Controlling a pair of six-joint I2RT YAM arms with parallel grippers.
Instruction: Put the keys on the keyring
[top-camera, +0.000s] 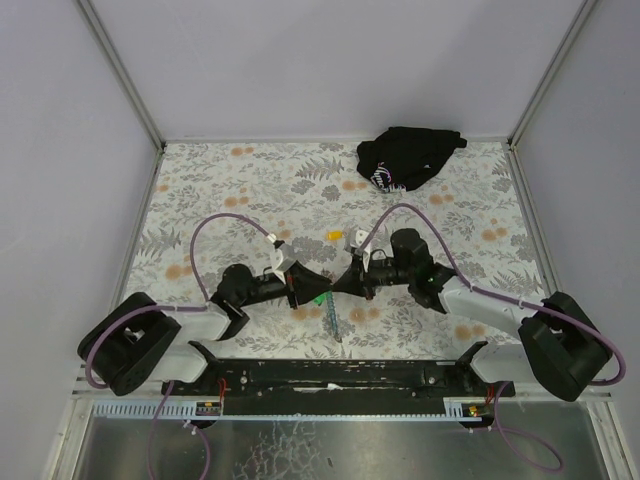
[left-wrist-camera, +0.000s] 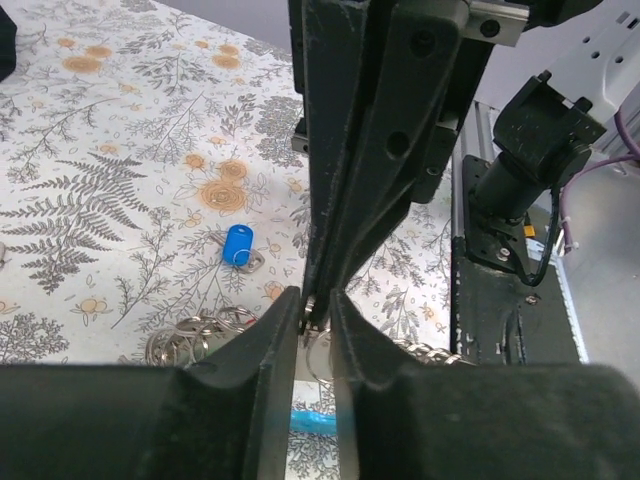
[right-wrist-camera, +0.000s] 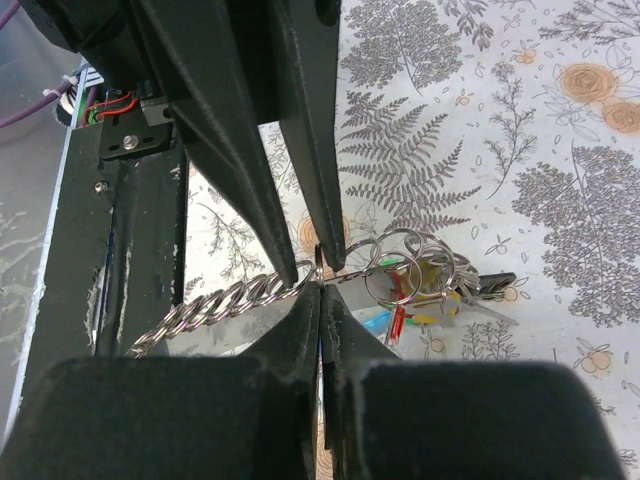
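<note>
Both hands meet at the keyring, low over the middle of the desk (top-camera: 230, 190). The keys are not on it yet, so I think this is the holding step, when the ring is made ready.

On the left, the left hand (left-wrist-camera: 318, 318) points in toward the middle. Its two fingers have a thin gap, and a bit of silver ring shows in that gap. I cannot tell if the fingers squeeze the ring or just sit around it.

In the middle is the keyring (right-wrist-camera: 405, 262), a bunch of thin rings with a green tag (top-camera: 318, 297) and a red tag (right-wrist-camera: 398, 322). A shiny chain (right-wrist-camera: 230, 300) runs from it to the spot where the hands meet. The blue strap (top-camera: 332, 318) lies on the desk just below that spot.

On the right, the right hand (right-wrist-camera: 320, 298) has its fingers pressed together on a thin bit of the keyring, tip to tip with the left hand.

The keys (left-wrist-camera: 238, 247), with their blue tag, lie flat on the desk. In the left wrist view they sit past the hands and off to one side, near but not touching. No hand holds them.

For the next move, I think one hand should hold the ring while the other lets go and picks up the keys. The keys are tiny, so the pinch must be careful.
</note>
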